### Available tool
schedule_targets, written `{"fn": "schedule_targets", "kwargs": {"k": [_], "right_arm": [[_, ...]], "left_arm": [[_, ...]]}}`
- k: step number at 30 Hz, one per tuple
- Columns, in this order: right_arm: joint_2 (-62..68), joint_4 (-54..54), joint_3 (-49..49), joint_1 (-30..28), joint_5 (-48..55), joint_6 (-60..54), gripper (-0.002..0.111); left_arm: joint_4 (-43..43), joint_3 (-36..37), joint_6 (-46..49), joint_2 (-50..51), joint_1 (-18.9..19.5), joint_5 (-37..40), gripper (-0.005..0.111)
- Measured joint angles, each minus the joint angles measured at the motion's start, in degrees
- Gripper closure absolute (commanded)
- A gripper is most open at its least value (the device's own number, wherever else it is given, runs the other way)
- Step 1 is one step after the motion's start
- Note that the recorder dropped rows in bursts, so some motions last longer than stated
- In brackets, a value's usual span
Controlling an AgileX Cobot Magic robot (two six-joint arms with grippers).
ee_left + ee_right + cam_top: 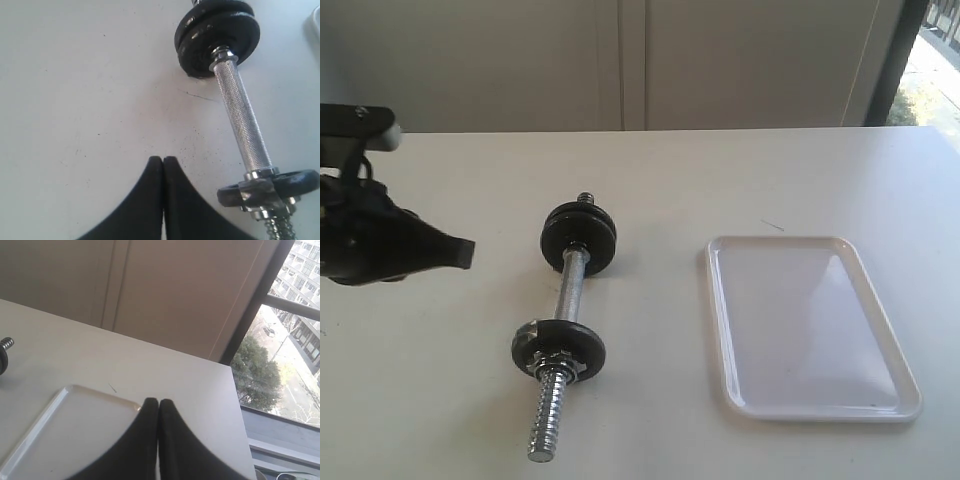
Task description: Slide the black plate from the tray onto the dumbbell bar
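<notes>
L gripper [163,160] & R gripper [158,401] both pinched shut on nothing; tray [800,330] holds no plate; black plate [558,342] sits on bar [572,285] by the nut [561,364]; looks done imo, so I'd back off w/o nudging the bar.

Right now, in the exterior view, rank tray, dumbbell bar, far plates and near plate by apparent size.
1. tray, clearly largest.
2. dumbbell bar, long but thin.
3. far plates and near plate: alike; the near one is closer to the camera, so unranked.
</notes>
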Motion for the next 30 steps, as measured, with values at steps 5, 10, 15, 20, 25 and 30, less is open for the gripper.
{"fn": "schedule_targets", "kwargs": {"k": [5, 10, 15, 20, 25, 30], "right_arm": [[0.0, 0.0, 0.0, 0.0, 1.07, 2.27, 0.108], [0.0, 0.0, 0.0, 0.0, 2.1, 2.66, 0.108], [0.0, 0.0, 0.0, 0.0, 2.1, 2.66, 0.108], [0.0, 0.0, 0.0, 0.0, 2.1, 2.66, 0.108], [0.0, 0.0, 0.0, 0.0, 2.24, 2.66, 0.108], [0.0, 0.0, 0.0, 0.0, 2.24, 2.66, 0.108]], "left_arm": [[0.35, 0.0, 0.65, -9.59, 0.0, 4.77, 0.107], [0.72, 0.0, 1.38, -14.57, 0.0, 8.91, 0.107], [0.72, 0.0, 1.49, -16.07, 0.0, 9.74, 0.107], [0.72, 0.0, 1.49, -16.07, 0.0, 9.74, 0.107], [0.79, 0.0, 1.49, -16.11, 0.0, 9.74, 0.107], [1.17, 0.0, 1.49, -16.32, 0.0, 9.74, 0.107]]}}
